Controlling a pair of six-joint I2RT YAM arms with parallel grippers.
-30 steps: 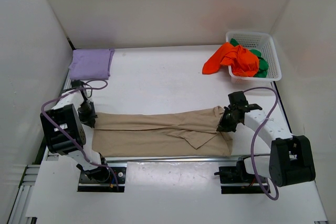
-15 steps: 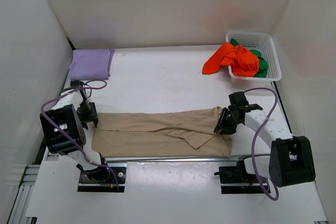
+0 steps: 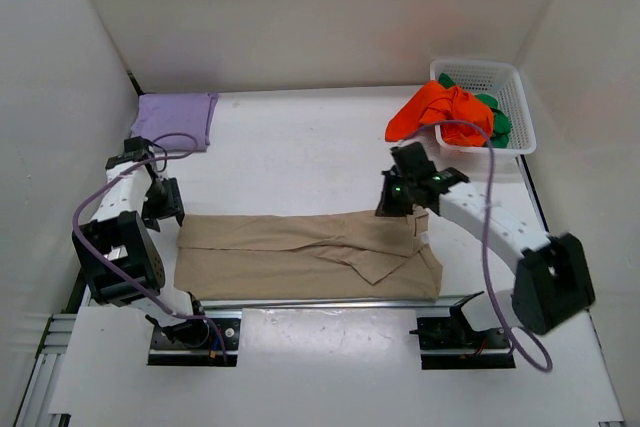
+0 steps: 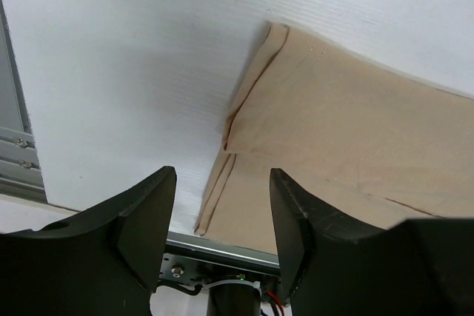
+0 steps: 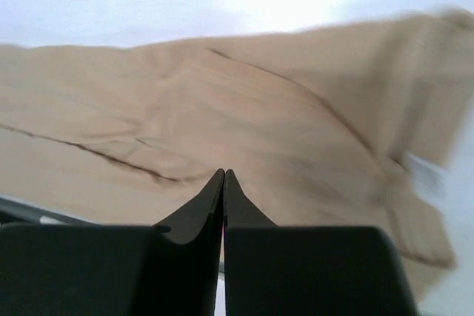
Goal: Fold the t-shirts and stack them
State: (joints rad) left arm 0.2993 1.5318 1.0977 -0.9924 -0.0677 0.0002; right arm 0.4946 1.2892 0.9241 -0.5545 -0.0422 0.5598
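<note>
White table (image 3: 300, 157), beige t-shirt (image 3: 300, 255) folded lengthwise

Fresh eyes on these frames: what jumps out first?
The beige t-shirt lies folded into a long band along the near edge of the table. An orange-red t-shirt spills over the rim of the white basket at the far right, partly hiding a green t-shirt. A lavender t-shirt sits folded at the far left corner.

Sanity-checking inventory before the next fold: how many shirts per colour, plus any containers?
Lavender t-shirt: 1
Beige t-shirt: 1
Orange-red t-shirt: 1
Green t-shirt: 1
White mesh basket: 1
Total: 5
</note>
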